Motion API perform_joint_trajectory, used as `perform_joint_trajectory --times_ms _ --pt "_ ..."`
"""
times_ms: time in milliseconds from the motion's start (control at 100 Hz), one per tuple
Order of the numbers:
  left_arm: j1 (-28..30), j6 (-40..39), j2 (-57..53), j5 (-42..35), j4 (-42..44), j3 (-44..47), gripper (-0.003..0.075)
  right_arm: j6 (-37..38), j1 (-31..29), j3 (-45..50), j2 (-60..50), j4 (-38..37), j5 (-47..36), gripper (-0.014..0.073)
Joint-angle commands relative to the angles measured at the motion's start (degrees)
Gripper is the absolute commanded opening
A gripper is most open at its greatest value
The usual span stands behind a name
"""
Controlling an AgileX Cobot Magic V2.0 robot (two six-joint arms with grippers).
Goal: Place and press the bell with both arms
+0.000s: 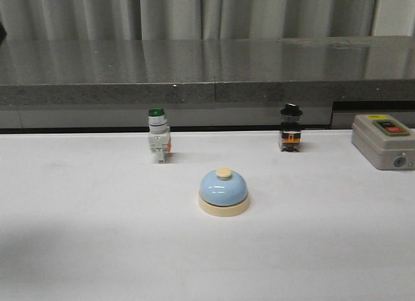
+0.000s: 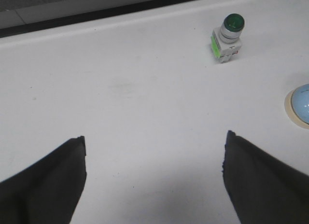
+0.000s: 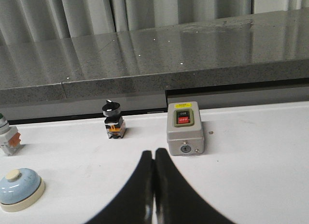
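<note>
The light-blue dome bell (image 1: 224,191) with cream base and cream button stands upright on the white table, near the middle. It shows at the edge of the left wrist view (image 2: 300,105) and in the right wrist view (image 3: 20,188). Only a bit of my left arm shows in the front view. My left gripper (image 2: 155,139) is open and empty, hovering over bare table, with the bell off to one side beyond one finger. My right gripper (image 3: 154,153) is shut and empty, its tips pointing toward the grey box, apart from the bell.
A green-capped white pushbutton switch (image 1: 158,135) stands behind the bell to the left. A black-knobbed switch (image 1: 290,128) stands behind to the right. A grey box with red and green buttons (image 1: 384,141) sits at the far right. A grey stone ledge (image 1: 207,74) runs along the back.
</note>
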Motion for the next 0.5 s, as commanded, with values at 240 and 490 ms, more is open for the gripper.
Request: perform_joint_trajectory --times_ms 240,490 --pt "0.82 -1.13 -19.65 -11.10 -0.92 12.74 0.0554 -0.39 -0.24 -1.12 -1.14 0.06 -4.57 -0.0064" --pt "0.82 -1.13 -32.14 -12.15 -0.81 20.55 0.0518 -0.39 -0.24 -1.12 -1.14 0.06 -4.57 -0.0064"
